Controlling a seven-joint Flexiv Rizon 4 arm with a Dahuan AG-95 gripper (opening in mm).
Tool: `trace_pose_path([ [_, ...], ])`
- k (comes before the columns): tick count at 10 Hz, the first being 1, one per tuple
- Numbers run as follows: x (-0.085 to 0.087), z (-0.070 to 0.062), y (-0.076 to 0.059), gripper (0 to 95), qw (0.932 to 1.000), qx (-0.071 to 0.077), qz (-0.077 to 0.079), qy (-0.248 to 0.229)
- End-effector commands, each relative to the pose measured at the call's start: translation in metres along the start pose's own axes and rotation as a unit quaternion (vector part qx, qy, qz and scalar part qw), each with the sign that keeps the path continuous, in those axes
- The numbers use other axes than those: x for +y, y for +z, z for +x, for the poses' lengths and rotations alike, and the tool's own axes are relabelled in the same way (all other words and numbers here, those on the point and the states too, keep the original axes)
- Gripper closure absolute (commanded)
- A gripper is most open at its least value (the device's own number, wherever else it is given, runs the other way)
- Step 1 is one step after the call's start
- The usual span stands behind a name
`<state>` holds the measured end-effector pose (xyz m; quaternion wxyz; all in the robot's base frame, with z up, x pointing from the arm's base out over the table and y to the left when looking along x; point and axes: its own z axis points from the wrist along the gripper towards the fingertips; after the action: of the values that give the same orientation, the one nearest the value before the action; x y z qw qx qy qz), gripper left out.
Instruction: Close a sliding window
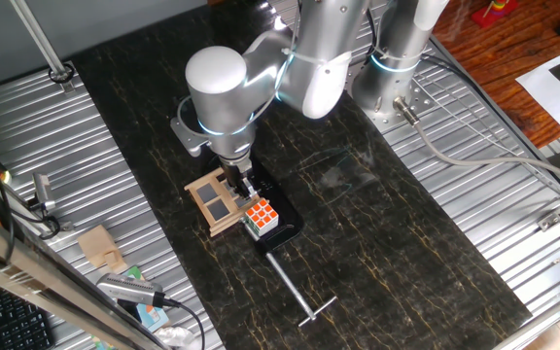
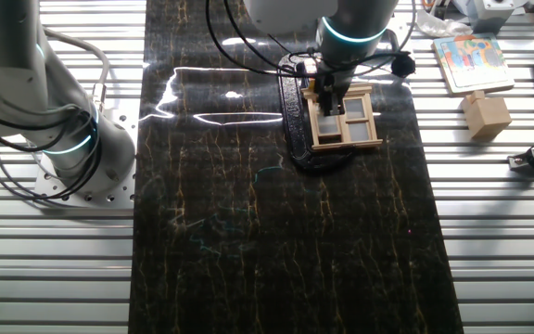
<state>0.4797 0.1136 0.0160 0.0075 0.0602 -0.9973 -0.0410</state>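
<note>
The window (image 1: 215, 202) sits near the middle of the dark marbled counter (image 1: 387, 243), mounted on a black base (image 1: 285, 222). In one fixed view its light-wood frame lies tilted, with two grey panes visible to the left of the arm; in the other fixed view the window (image 2: 346, 119) shows its cross grid of panes, the frame set on the base (image 2: 295, 121) that curves round its left and lower sides.

The tool (image 1: 245, 185) comes down from the arm's wrist right at the window's edge. In one fixed view it stands over the frame's right part, next to a cube (image 1: 260, 217) that rests on the base. In the other fixed view the tool (image 2: 330, 97) overlaps the frame's upper left part, seemingly touching the wood there. Its fingers are closed together: they show below the wrist in both views.

A metal T-shaped bar (image 1: 297, 289) lies on the counter below the base, its upper end close to the window's corner. A wooden block (image 2: 486, 115) and a picture card (image 2: 471, 61) rest off to the side on the ribbed metal surface.
</note>
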Motion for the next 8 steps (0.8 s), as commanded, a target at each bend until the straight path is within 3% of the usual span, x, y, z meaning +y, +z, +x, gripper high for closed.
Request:
trace_pose_path([
  [1,-0.002,0.001,0.0,95.0,1.0,0.0,0.001,-0.002],
  [8,-0.013,0.002,-0.001,95.0,0.9999,0.0,0.003,-0.013],
])
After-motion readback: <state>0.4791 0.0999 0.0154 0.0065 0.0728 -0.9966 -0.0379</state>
